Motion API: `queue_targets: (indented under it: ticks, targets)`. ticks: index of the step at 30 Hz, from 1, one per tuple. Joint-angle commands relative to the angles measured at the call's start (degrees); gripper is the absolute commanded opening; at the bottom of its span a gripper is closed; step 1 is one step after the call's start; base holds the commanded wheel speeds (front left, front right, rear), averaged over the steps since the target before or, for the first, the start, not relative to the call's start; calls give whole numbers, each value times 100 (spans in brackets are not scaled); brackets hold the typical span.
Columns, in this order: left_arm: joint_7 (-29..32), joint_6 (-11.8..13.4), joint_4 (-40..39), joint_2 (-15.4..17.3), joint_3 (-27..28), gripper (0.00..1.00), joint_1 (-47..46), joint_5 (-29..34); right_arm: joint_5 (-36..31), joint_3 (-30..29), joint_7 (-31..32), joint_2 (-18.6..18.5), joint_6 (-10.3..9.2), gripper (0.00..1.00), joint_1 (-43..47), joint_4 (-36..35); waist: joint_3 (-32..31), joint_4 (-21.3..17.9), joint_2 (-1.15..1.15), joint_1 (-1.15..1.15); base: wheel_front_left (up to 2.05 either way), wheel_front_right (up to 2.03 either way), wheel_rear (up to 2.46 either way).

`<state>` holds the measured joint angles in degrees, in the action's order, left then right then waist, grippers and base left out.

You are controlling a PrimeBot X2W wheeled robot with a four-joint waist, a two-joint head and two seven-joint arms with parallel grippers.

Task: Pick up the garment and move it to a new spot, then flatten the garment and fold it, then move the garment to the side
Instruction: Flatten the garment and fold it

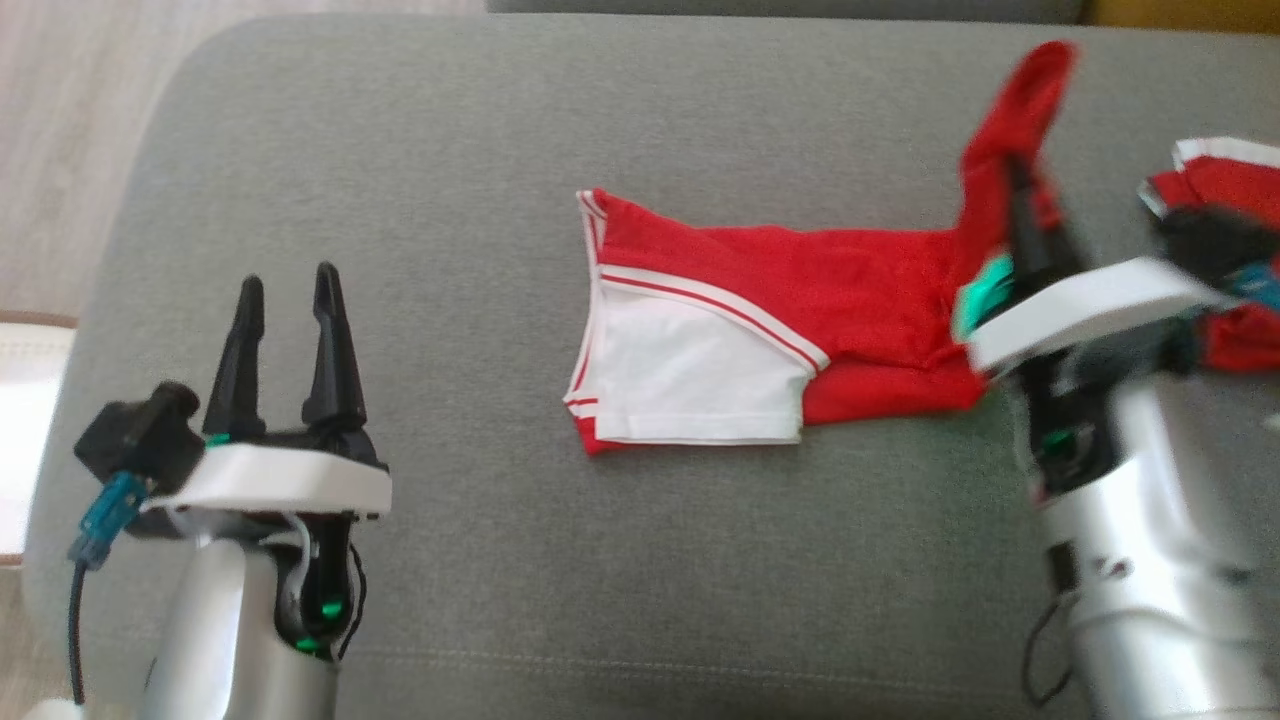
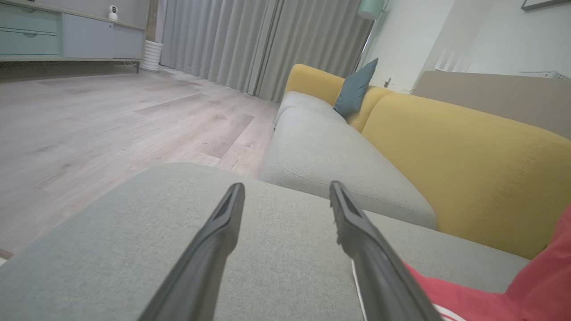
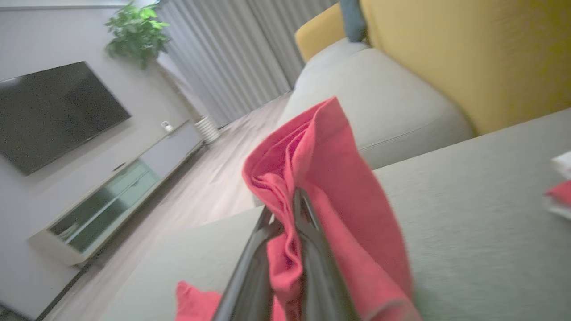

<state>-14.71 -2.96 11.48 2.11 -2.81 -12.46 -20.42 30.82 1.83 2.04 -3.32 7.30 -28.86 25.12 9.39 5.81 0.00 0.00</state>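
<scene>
Your right gripper (image 1: 1018, 175) is pinching the red garment (image 1: 780, 270) tight; your left gripper (image 1: 288, 280) is hanging wide open, holding nothing.

Head view: high, facing steeply down on the grey seat cushion (image 1: 600, 560); middle distance.
Left wrist view: low over the cushion, looking along the left gripper (image 2: 285, 185) toward the yellow backrest (image 2: 468, 169) and curtains (image 2: 250, 44).
Right wrist view: rolled sideways, very near the red garment (image 3: 330, 178), facing that backrest and curtains.
Shared: cushion and garment, all three views.
</scene>
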Motion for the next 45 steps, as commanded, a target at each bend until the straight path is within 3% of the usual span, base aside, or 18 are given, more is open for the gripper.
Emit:
queue_targets:
  ticks: [1, 6, 23, 24, 25, 32, 35, 41, 42, 45]
  targets:
    - [-29, 34, -156, 76, 167, 100, -84, -33, 163, 314, -23, 43, 19, 0, -49, -236, -53, 87, 0, 0, 0, 0, 0]
    - [-29, 59, -152, 76, 92, 100, -35, -91, 709, 1215, -309, 44, 19, 0, -17, -43, -83, 327, 0, 0, 0, 0, 0]
    - [-29, 141, -72, 76, -172, 100, 48, -262, 2470, 3751, -1546, 44, 19, 0, -821, 1972, -2, 1146, 0, 0, 0, 0, 0]
    - [-29, 144, -69, 76, -176, 100, 54, -265, 2510, 3873, -1573, 44, 19, 24, -860, 2103, 0, 1164, 0, 0, 0, 0, 0]
    - [-29, 148, -67, 76, -178, 100, 58, -268, 2581, 3978, -1597, 44, 19, 100, -888, 2201, 3, 1180, 0, 0, 0, 0, 0]
    - [-29, 179, -70, 76, -96, 100, 83, -259, 3106, 4651, -1685, 44, 19, 100, -1105, 2359, -27, 1046, 0, 0, 0, 0, 0]
    - [-29, 168, -108, 76, -66, 100, 82, -260, 2998, 4703, -1698, 44, 19, 100, -1338, 2345, -42, 867, 0, 0, 0, 0, 0]
    - [-29, 165, -339, 76, 38, 100, 50, -247, 1233, 3698, -1702, 44, 19, 100, -1618, 2252, -33, 366, 0, 0, 0, 0, 0]
    - [-29, 165, -339, 76, 38, 100, 50, -247, 1233, 3698, -1702, 44, 19, 100, -1618, 2252, -33, 366, 0, 0, 0, 0, 0]
    - [-29, 168, -477, 76, 83, 100, 8, -234, -42, 2893, -1702, 44, 19, 100, -1434, 1969, -22, 108, 0, 0, 0, 0, 0]
